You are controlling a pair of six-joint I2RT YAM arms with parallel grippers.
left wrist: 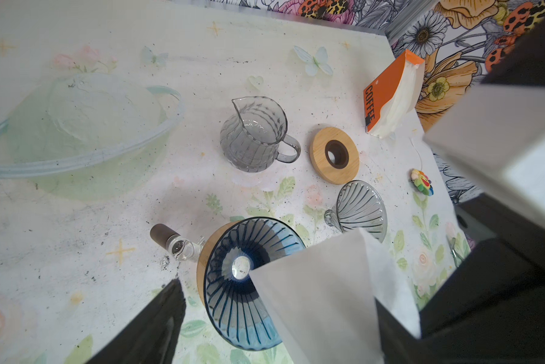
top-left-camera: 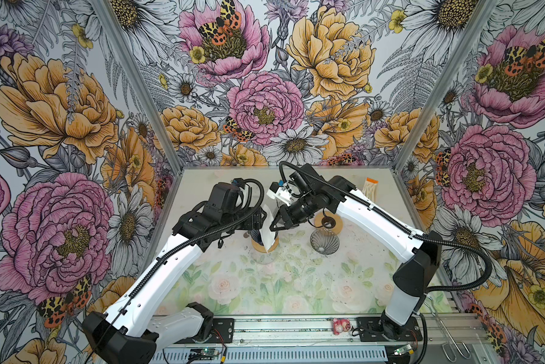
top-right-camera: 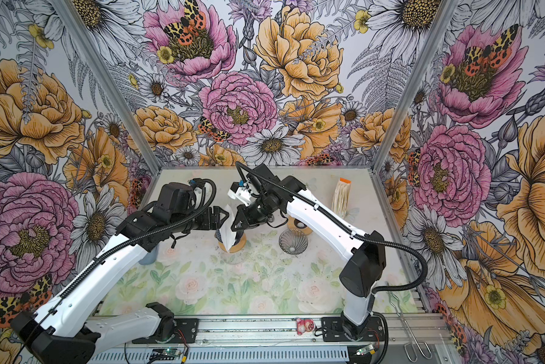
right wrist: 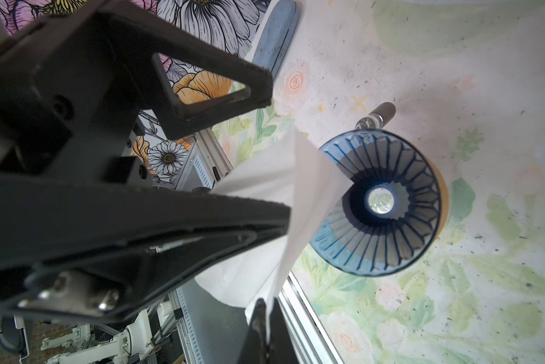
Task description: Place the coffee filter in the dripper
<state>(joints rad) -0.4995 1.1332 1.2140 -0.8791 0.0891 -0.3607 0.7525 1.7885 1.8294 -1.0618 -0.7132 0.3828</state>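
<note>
- Surface [top-left-camera: 296, 283]: pale floral print, speckled with dark grounds; everything sits in its 12 o'clock half.
- My right arm [top-left-camera: 375, 214]: reaches in from 4 o'clock toward the middle. My right jaws are pressed together on the upper edge of the coffee filter [top-left-camera: 266, 233]; the right wrist view shows the paper pinched between them.
- My left arm [top-left-camera: 170, 258]: comes in from 8 o'clock and meets the right one over the middle. My left jaws are spread wide, one on each side of the filter. One touches the paper's edge in the left wrist view, and neither closes on it.
- Dripper [left wrist: 233, 283]: blue ribbed glass on a wooden collar, upright, just toward 9 o'clock from the surface's centre.
- The coffee filter hangs in the air over the dripper, a folded white cone with its tip down over the rim, not seated in the cup.
- Filter pack [top-left-camera: 370, 192]: orange-topped, at the 1 o'clock corner.
- Grey glass dripper [top-left-camera: 324, 242]: at 3 o'clock of the blue one, well apart from it.
- Wooden ring [left wrist: 334, 155]: flat, at 12 o'clock of the grey dripper.
- Small bottle [left wrist: 170, 239]: dark cap, lying at the blue dripper's 9 o'clock side.
</note>
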